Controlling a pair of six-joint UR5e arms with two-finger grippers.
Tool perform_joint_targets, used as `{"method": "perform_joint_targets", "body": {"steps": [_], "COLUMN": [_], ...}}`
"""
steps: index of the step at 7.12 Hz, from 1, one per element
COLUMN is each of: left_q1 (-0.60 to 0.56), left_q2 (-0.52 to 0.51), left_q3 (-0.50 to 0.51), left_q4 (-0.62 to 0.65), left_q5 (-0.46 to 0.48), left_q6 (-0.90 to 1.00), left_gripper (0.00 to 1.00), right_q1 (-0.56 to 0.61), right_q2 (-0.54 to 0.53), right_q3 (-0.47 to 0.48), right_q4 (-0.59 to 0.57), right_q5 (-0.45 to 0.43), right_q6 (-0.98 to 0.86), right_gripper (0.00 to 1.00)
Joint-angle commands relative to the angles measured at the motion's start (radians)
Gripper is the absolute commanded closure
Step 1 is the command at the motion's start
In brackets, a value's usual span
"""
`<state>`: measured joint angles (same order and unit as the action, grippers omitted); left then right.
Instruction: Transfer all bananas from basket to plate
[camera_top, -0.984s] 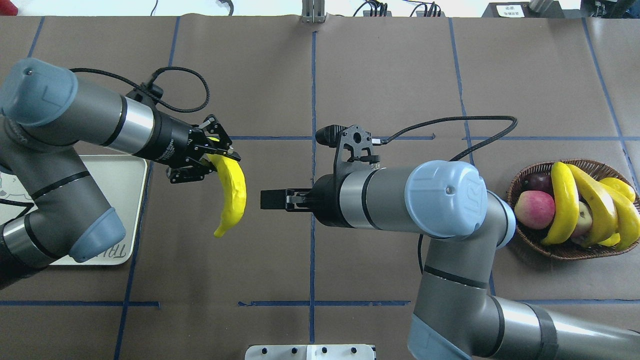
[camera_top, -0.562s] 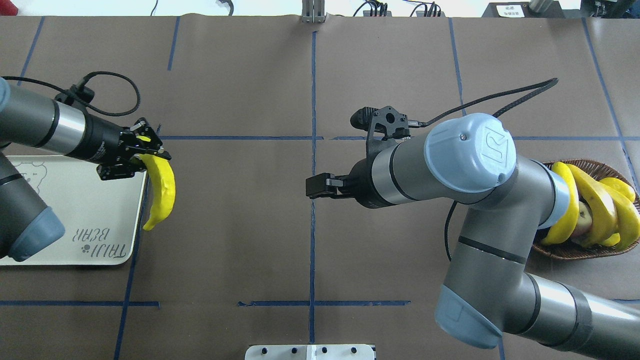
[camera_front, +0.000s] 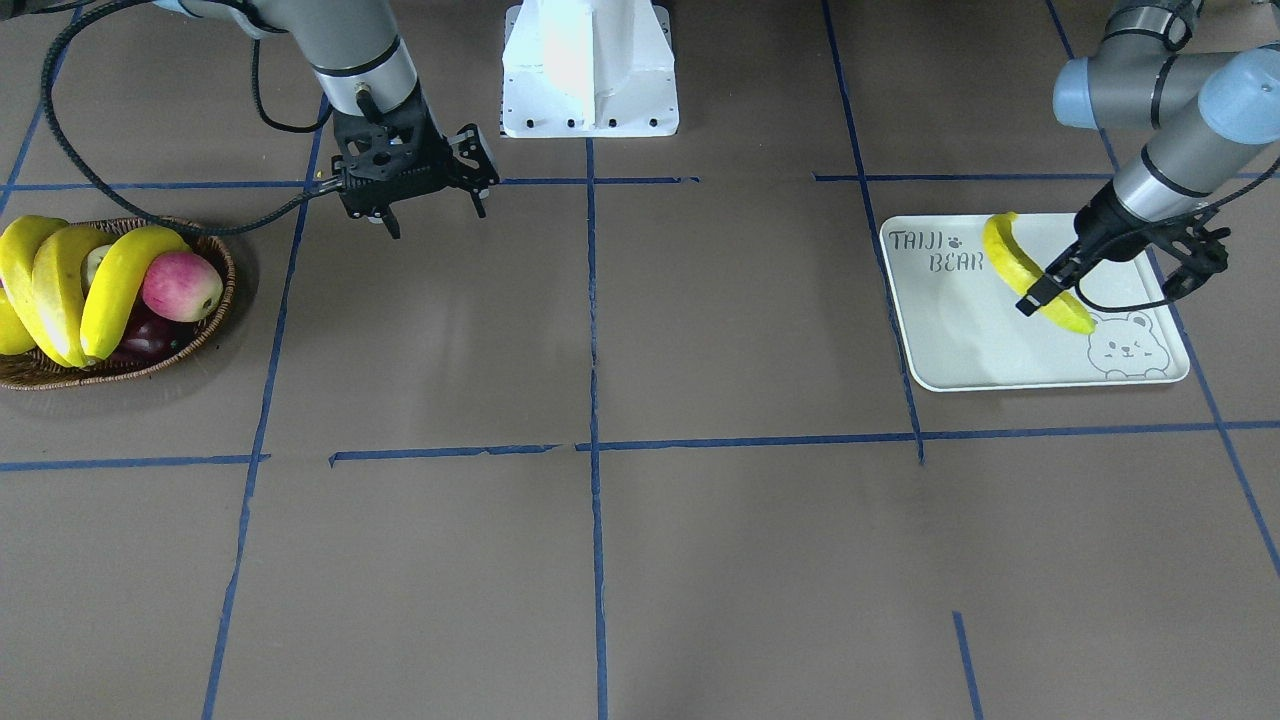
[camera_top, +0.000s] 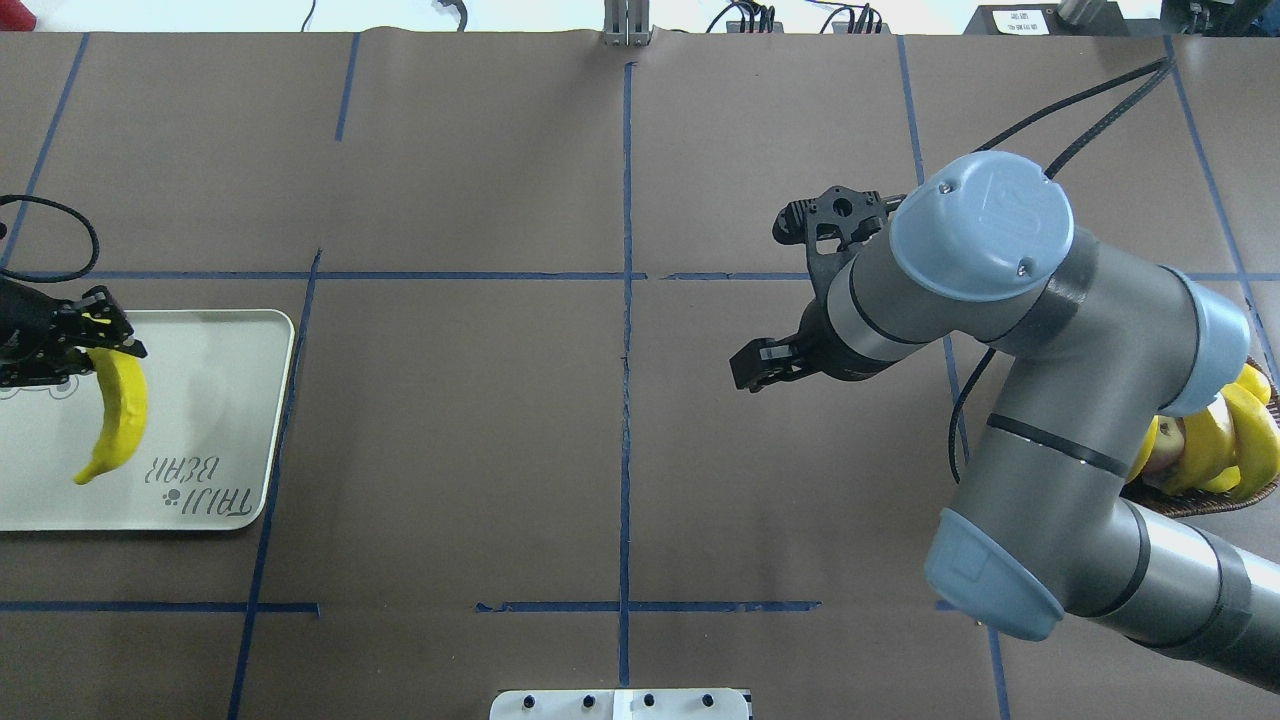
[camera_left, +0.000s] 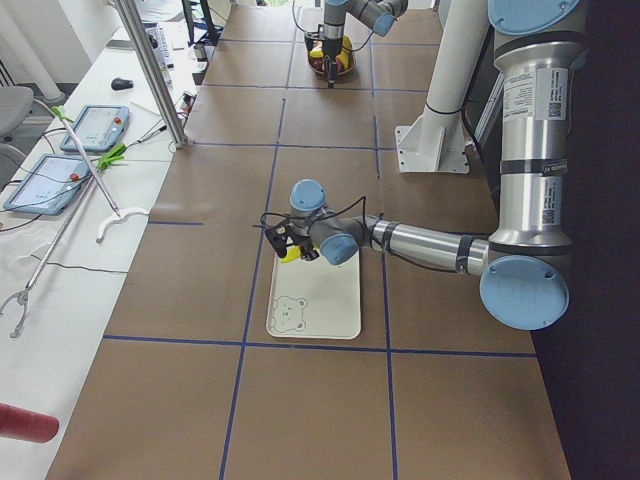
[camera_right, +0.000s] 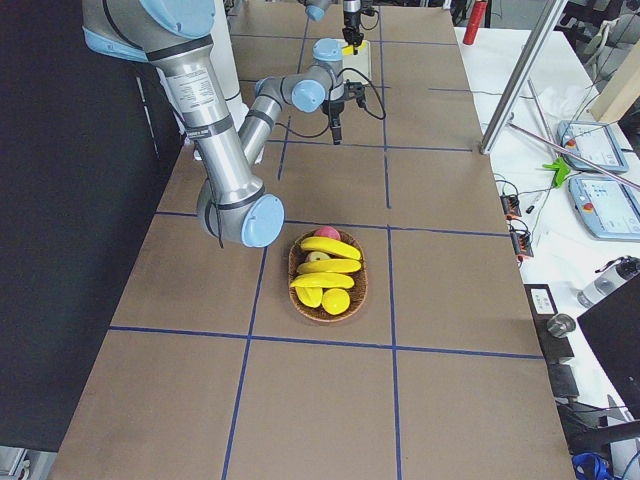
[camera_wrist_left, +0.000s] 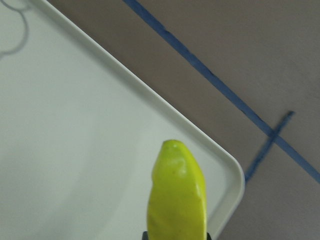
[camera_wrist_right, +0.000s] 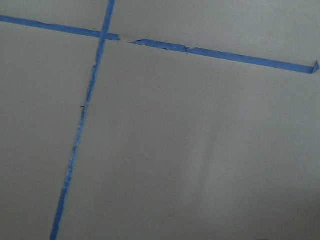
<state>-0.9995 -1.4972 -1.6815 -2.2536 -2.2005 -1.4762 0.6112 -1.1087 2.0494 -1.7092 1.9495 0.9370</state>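
Observation:
My left gripper (camera_top: 88, 338) is shut on the middle of one yellow banana (camera_top: 115, 418), which hangs over the pale plate (camera_top: 225, 400) printed TAIJI BEAR. The front view shows the same banana (camera_front: 1022, 268) above the plate (camera_front: 985, 355), and the left wrist view shows its tip (camera_wrist_left: 177, 200) over the plate's corner (camera_wrist_left: 75, 115). My right gripper (camera_front: 437, 220) hangs open and empty over bare table, between the centre line and the wicker basket (camera_front: 200, 345). Three bananas (camera_front: 112, 290) lie across the basket. In the overhead view the right arm hides most of the basket (camera_top: 1195, 502).
A red apple (camera_front: 180, 285) and dark fruit sit in the basket beside the bananas. The robot's white base (camera_front: 588, 70) stands at the table's robot side. Blue tape lines (camera_front: 592, 400) cross the brown table cover. The right wrist view shows only table and tape.
The left arm carried the banana leftward from near the table's middle to above the plate. The right arm swung back rightward toward the basket, its gripper empty.

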Motion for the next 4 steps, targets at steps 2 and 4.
{"method": "perform_joint_targets", "body": {"steps": [2, 4], "left_q1": [-0.123, -0.133], "left_q2": [0.006, -0.001], "left_q3": [0.156, 0.196], "left_q4": [-0.001, -0.017], "left_q5": [-0.002, 0.002], "left_q6": [0.231, 0.257], "left_gripper": [0.95, 0.51], "right_q1": [0.019, 0.019], "right_q2": [-0.016, -0.014], "right_q3": [0.005, 0.006], "right_q4": [-0.009, -0.007], "right_q5": [0.025, 0.025], "right_q6": [-0.04, -0.04], "right_gripper": [0.0, 0.0]}}
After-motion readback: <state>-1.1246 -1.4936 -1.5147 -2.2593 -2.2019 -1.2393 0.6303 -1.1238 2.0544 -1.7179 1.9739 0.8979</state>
